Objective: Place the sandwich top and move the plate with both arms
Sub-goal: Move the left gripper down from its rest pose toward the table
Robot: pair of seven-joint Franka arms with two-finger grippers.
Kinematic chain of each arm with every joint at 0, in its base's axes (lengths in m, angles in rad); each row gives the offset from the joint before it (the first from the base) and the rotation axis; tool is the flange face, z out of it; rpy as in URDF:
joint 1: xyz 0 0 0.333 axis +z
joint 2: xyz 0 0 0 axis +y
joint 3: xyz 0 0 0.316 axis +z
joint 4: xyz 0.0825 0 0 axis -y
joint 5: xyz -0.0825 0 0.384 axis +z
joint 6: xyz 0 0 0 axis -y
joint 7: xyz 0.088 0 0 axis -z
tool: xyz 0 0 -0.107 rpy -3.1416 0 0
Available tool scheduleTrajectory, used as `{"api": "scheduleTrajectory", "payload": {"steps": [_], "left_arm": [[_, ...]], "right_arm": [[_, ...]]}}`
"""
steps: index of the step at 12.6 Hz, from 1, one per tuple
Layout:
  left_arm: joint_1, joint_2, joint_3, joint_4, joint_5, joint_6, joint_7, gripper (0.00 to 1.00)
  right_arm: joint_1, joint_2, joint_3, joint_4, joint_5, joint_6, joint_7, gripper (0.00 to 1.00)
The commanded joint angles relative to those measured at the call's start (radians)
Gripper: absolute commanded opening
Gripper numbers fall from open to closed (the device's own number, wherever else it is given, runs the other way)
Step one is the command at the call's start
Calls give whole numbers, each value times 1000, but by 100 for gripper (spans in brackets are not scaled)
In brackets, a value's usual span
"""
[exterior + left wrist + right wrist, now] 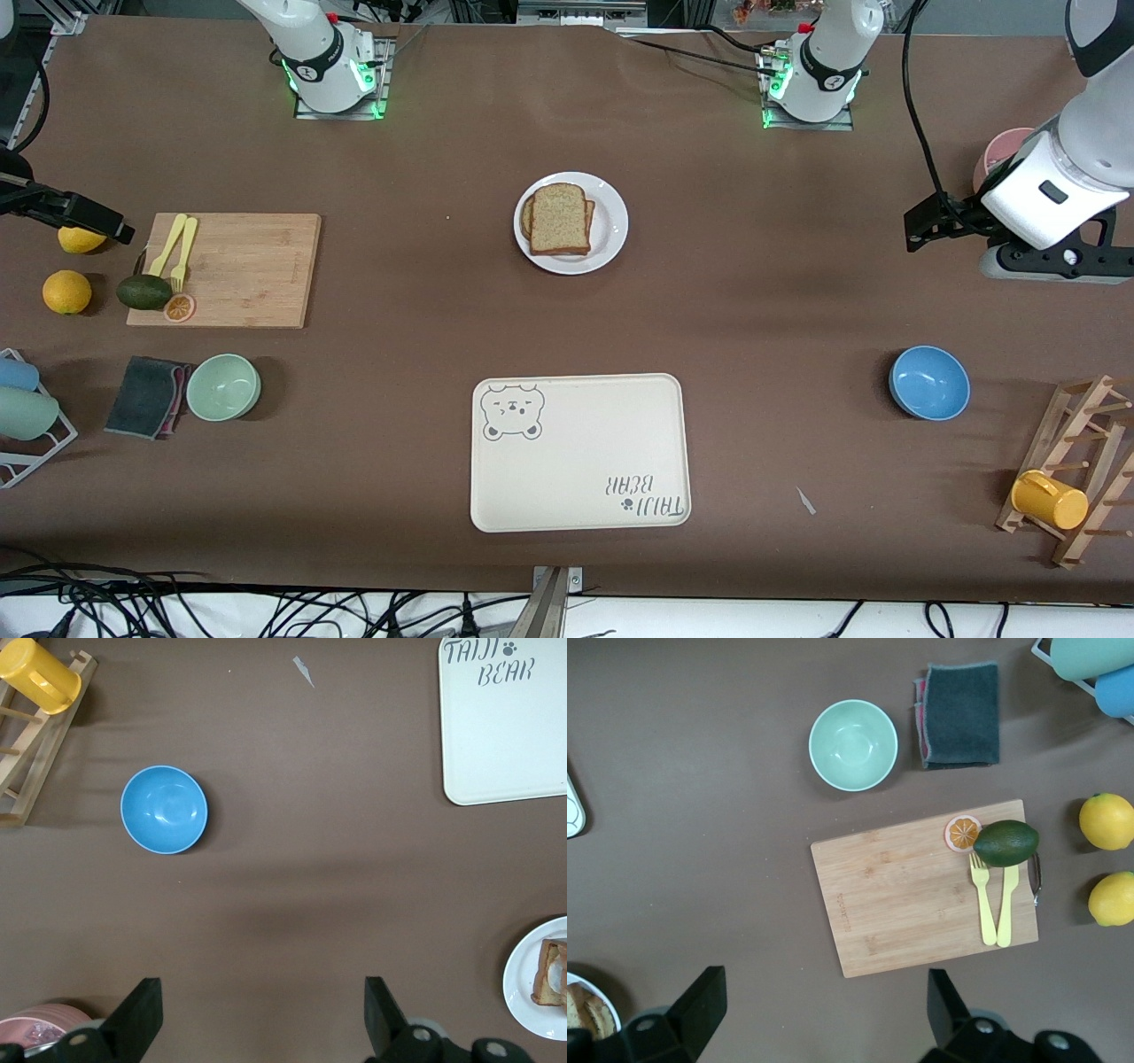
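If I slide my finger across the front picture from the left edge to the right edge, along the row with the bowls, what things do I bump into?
White rack holding the blue and green cups → gray cloth → green bowl → bear tray → blue bowl → wooden rack holding the yellow cup.

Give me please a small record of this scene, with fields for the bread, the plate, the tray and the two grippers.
sandwich top: lies on the darker slice, on the plate
plate: white, round, on the table between the two arm bases
tray: cream, bear print, nothing on it, nearer to the front camera than the plate
left gripper: open, over bare table near the blue bowl
right gripper: open, over bare table beside the cutting board
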Motion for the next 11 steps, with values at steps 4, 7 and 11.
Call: {"api": "scheduleTrajectory", "payload": {"steps": [4, 7, 11], "left_arm": [[-2, 22, 0, 36, 26, -5, -6, 100], [-9, 29, -4, 51, 24, 1, -6, 100], [-6, 28, -1, 50, 20, -2, -10, 100]], "right_arm": [[37, -5, -22, 13, 3, 27, 15, 100], [38, 0, -25, 31, 6, 21, 12, 100], [40, 1, -22, 30, 6, 19, 15, 100]]}}
